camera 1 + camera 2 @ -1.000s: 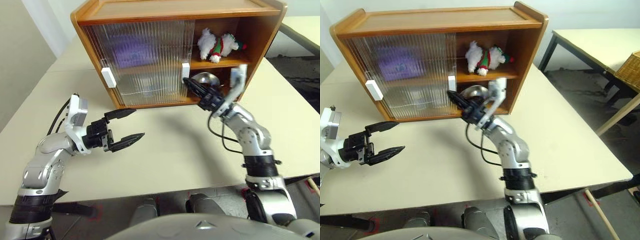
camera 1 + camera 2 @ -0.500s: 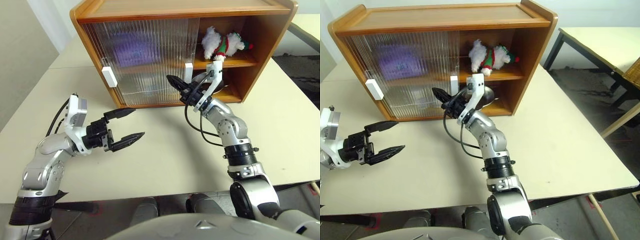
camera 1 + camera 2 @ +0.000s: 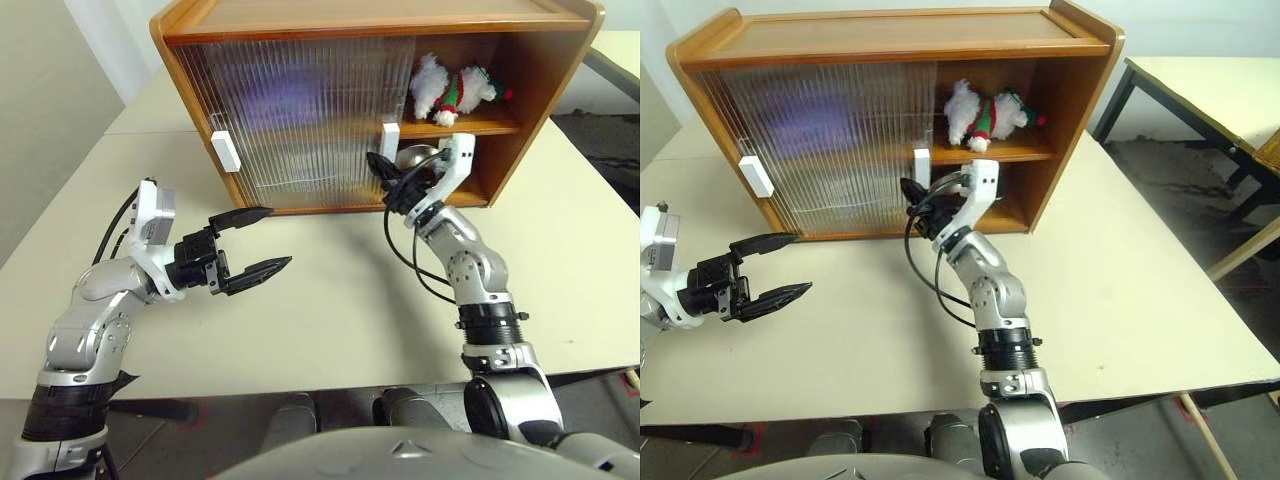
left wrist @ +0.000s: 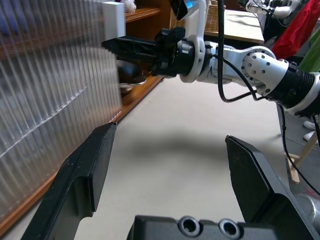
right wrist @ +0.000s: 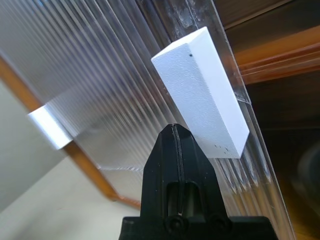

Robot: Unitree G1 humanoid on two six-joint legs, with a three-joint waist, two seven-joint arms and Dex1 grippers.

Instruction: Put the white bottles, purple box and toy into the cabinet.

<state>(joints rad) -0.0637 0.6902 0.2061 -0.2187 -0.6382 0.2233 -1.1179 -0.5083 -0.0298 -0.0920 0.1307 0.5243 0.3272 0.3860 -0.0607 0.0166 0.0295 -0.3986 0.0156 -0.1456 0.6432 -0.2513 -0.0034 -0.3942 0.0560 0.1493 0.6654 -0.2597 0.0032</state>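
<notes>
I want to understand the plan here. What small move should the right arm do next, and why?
Probably push the white handle sideways to slide the door shut: the right gripper, jaws shut, sits beside it, and the toy is already on the cabinet's open shelf.

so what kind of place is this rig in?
Probably a lab or test room, not a home: plain cream tables, a second cream table behind, and a lone wooden cabinet with ribbed sliding doors set on the tabletop.

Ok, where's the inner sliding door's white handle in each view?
Left eye: white handle on the door's edge, down-left of the toy.
Right eye: near centre.
Left wrist: on the ribbed door.
Right wrist: just past the fingertips.
Shared landmark: the shut right gripper beside it.
</notes>
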